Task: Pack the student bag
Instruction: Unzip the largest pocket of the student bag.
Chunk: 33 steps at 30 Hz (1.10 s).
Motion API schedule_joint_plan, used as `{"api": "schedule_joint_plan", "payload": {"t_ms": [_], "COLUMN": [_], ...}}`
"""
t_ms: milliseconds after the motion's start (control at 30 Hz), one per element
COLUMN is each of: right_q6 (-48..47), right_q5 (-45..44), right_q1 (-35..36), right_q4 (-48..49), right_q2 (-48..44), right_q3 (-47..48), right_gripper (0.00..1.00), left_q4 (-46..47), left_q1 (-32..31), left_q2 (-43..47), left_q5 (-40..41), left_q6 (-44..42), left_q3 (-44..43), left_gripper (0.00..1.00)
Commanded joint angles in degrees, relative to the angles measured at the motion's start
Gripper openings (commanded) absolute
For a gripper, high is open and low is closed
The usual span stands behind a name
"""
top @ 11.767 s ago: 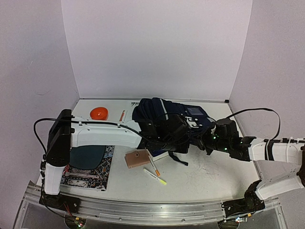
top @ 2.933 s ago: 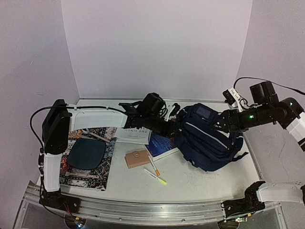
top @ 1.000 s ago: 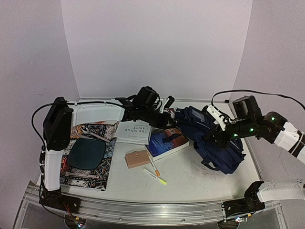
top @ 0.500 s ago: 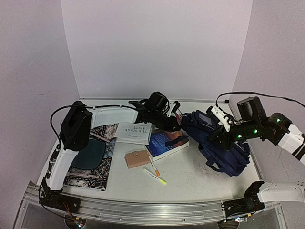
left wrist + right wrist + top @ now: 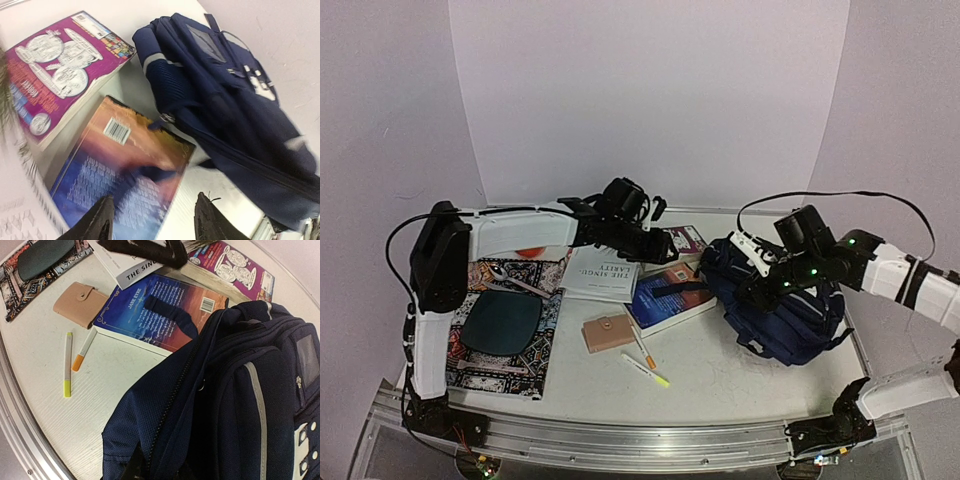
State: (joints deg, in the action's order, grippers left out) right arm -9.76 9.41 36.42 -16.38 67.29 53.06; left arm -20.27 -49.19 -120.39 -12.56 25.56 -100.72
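Two arms reach inward, right tool pinching student bag, left tool spread.

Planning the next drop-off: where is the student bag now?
In the top view, the student bag sits on the right side of the table, beside the blue book, one strap across it.

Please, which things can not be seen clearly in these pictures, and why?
- Inside of the bag: all views, its own cloth covers it.
- Fingertips of the right tool: right wrist view, the bottom edge and bag cloth hide them.
- Small text on the blue book: left wrist view, motion blur.
- Title of the purple book: blurred in the left wrist view, too small elsewhere.
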Motion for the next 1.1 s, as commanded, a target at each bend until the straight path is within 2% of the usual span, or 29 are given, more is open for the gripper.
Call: {"api": "schedule_joint_plan", "payload": {"t_ms": [0,133,233,400,467,667,1067], "right_q6": [1.95,4.43,6.4,7.78,8.22,9.3,13.66], "right_q5": [3.01,6.69,9.01,9.19,8.11,2.3,4.88], "right_q1": [-0.13,-0.13,-0.13,-0.11,-0.11,-0.13,0.7], "right_q4": [6.02,6.2,6.02,4.48,3.42,-1.22,-3.38], "right_q2": [5.77,12.76,16.35,17.79,17.25,15.35,12.67], "right_q3": [0.65,2.15,3.61,4.66,4.41,2.64,-1.31], "right_gripper": [0.01,0.05,0.21,0.4,0.44,0.47,0.5], "left_q4": [4.64,8.85,10.47,13.1,13.44,13.59,13.5], "left_q1": [-0.56,-2.5,-3.96,-4.6,-4.6,-4.59,-3.03], "left_q2": [8.66,12.34,14.23,17.04,17.66,19.45,24.76], "left_q5": [1.38,2.12,3.12,3.58,3.85,5.0,8.18], "left_q6": [5.88,8.7,9.74,11.36,11.54,11.52,14.09], "left_q3": [8.47,16.52,20.51,25.57,26.57,28.69,33.63], "left_gripper": [0.6,0.65,0.67,0.7,0.7,0.72,0.78]}}
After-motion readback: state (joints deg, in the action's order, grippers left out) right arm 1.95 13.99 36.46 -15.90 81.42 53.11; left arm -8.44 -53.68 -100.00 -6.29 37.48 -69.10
